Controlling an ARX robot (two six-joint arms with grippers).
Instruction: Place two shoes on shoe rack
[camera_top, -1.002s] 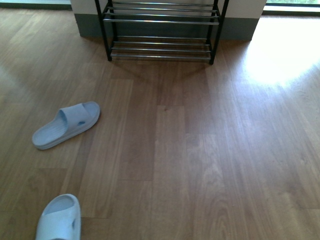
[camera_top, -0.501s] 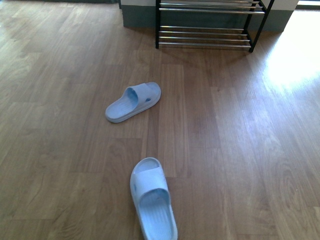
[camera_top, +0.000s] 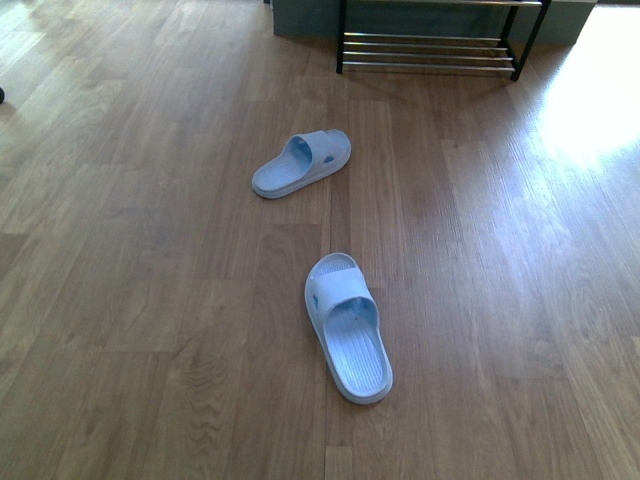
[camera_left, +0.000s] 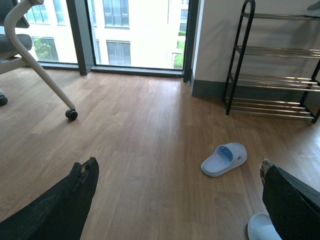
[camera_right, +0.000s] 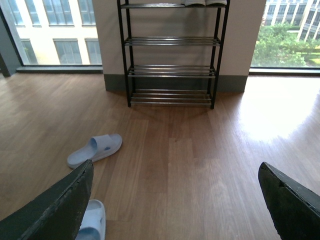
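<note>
Left gripper (camera_left: 177, 164): fingers spread wide, nothing between them, held above the floor (camera_top: 150, 300).
Right gripper (camera_right: 175, 166): likewise spread wide and empty.
Near slide (camera_top: 348, 325): pale blue, sole down, low beneath both grippers, touched by neither.
Far slide (camera_top: 301, 163): its mate, further ahead of the grippers, between them and the rack, lying at an angle.
Rack (camera_top: 430, 55): black frame, chrome bars, well ahead of both grippers; no slide on any shelf in view.
Progress: none of two placed; pickup, carry and set-down all remain.
Change from half a second ago: in the front view both slides sit higher and further right, the near one now shown whole. The rack is cropped to its bottom shelf. Probably the view shifted, not the slides.
</note>
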